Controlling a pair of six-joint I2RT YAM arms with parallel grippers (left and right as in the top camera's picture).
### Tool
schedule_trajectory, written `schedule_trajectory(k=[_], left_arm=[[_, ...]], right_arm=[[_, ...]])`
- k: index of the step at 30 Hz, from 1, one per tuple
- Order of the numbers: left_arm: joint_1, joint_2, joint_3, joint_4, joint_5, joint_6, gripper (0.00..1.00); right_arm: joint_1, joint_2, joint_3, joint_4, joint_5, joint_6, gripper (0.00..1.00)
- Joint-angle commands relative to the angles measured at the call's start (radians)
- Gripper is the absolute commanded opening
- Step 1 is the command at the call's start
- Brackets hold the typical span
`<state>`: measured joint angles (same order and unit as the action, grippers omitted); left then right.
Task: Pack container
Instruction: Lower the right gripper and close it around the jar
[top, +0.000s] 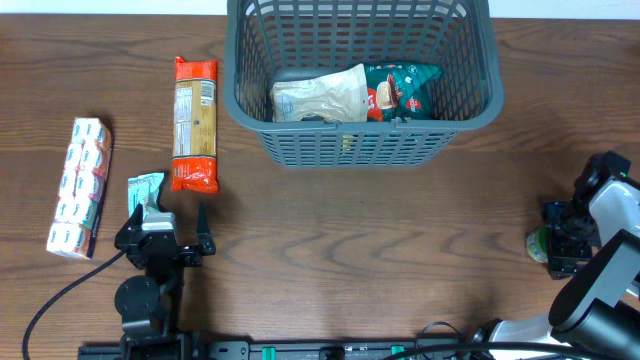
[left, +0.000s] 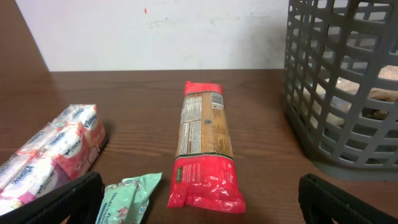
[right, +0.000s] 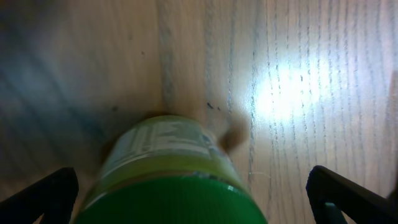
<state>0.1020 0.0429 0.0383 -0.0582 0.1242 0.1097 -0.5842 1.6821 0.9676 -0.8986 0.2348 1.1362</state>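
One container (top: 350, 146), two bags (top: 320, 96) inside it

Bare table (top: 360, 260) stretches wide between the arms and up to the container (top: 350, 145); a pale bag (top: 320, 95) and a teal bag (top: 402, 85) cover most of its floor; a pasta packet (top: 195, 122), tissue pack (top: 80, 187) and small green packet (top: 146, 188) crowd the left gripper (top: 168, 222); a green-lidded jar (right: 168, 180) stands between the right gripper's (right: 194, 193) spread fingers.
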Motion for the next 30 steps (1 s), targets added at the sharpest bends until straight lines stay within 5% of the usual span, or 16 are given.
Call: schedule_trajectory(k=[1,6,9,14,17,22,30], left_arm=[[0.003,-0.005,-0.027,-0.014,0.003,0.014,0.98],[0.003,-0.005,-0.027,-0.014,0.003,0.013,0.98],[0.003,-0.005,-0.027,-0.014,0.003,0.013,0.99],[0.003,-0.005,-0.027,-0.014,0.003,0.014,0.99],[0.003,-0.005,-0.027,-0.014,0.003,0.013,0.99],[0.003,-0.005,-0.027,-0.014,0.003,0.013,0.98],[0.003,-0.005,-0.027,-0.014,0.003,0.013,0.98]], right_arm=[[-0.004,-0.001,-0.03,0.019,0.008,-0.008,0.99],[-0.005,-0.001,-0.069,0.061,0.008,-0.008,0.99],[-0.005,-0.001,-0.088,0.082,0.008,-0.008,0.9],[-0.005,-0.001,-0.092,0.096,0.008,-0.018,0.57],[-0.005,-0.001,-0.092,0.099,0.008,-0.028,0.47],[-0.004,-0.001,-0.092,0.103,0.007,-0.062,0.01],[-0.003,-0.009,-0.072,0.125,-0.011,-0.154,0.01]])
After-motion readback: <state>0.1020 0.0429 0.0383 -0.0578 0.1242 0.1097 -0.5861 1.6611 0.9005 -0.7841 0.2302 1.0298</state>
